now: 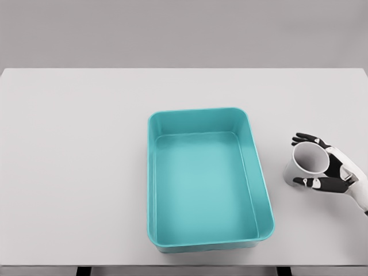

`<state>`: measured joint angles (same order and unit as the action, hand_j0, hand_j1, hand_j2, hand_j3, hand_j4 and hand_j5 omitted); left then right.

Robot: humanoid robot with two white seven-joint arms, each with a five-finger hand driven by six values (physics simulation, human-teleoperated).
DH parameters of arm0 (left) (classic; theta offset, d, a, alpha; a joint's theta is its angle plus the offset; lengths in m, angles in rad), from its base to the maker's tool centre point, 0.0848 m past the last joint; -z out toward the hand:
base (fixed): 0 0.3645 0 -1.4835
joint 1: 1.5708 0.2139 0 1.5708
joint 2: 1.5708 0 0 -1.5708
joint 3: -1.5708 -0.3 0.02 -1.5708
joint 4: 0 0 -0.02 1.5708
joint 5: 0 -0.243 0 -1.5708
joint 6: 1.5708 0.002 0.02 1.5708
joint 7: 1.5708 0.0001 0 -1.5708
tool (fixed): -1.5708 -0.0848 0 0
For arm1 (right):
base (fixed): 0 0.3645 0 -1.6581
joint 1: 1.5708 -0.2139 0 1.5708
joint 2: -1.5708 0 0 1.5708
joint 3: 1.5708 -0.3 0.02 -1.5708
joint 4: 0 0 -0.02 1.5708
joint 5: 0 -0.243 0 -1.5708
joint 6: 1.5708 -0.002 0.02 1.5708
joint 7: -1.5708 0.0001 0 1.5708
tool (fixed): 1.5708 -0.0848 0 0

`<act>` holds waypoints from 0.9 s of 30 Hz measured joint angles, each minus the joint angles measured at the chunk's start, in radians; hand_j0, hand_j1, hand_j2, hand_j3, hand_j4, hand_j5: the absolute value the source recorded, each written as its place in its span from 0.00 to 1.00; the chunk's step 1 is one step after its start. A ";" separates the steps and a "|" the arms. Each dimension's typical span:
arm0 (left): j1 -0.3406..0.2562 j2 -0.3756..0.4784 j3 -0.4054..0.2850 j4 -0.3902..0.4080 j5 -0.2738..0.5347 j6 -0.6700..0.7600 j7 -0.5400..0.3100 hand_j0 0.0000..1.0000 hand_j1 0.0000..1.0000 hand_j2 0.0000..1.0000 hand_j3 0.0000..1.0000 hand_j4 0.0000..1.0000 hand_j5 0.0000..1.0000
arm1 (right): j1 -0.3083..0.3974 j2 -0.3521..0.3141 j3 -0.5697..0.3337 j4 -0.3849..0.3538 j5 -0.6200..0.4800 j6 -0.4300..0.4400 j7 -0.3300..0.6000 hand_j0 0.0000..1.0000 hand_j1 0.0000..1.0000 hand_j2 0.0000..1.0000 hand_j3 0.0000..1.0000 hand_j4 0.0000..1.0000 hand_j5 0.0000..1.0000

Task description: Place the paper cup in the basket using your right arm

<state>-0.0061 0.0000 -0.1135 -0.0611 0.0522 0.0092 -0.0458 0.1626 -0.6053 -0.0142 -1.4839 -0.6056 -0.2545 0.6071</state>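
Right hand (336,172) fingers (305,138) were open around the upright paper cup (307,164) on the bench (75,172); teal basket (253,149) sat just left, empty. Move needed: grasp, lift, go left.

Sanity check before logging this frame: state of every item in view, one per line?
paper cup: upright on the table, open end up, outside the basket, right of it.
basket: upright on the table, empty.
right hand: fingers open around the cup, not yet grasping it.
table: carries the basket and the cup.
left arm: not in view.
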 measured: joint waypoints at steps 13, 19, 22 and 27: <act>0.000 0.000 0.000 0.000 0.000 0.000 0.000 1.00 1.00 1.00 1.00 1.00 1.00 | 0.000 -0.010 0.000 -0.017 0.033 -0.003 0.003 0.57 0.57 0.57 0.57 0.57 0.57; 0.000 0.000 0.000 0.000 0.000 0.000 0.000 1.00 1.00 1.00 1.00 1.00 1.00 | -0.034 -0.017 -0.007 -0.048 0.051 -0.010 0.006 0.57 0.57 0.57 0.57 0.57 0.57; 0.000 0.000 0.000 0.000 0.000 0.000 0.000 1.00 1.00 1.00 1.00 1.00 1.00 | -0.060 -0.019 -0.008 -0.065 0.071 -0.014 0.008 0.56 0.56 0.56 0.56 0.56 0.56; 0.000 0.000 0.000 0.000 0.000 0.000 0.000 1.00 1.00 1.00 1.00 1.00 1.00 | -0.086 -0.019 -0.009 -0.099 0.104 -0.029 0.006 0.56 0.56 0.56 0.56 0.56 0.56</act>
<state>-0.0061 0.0000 -0.1135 -0.0613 0.0524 0.0092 -0.0459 0.0767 -0.6247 -0.0236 -1.5830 -0.5019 -0.2837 0.6135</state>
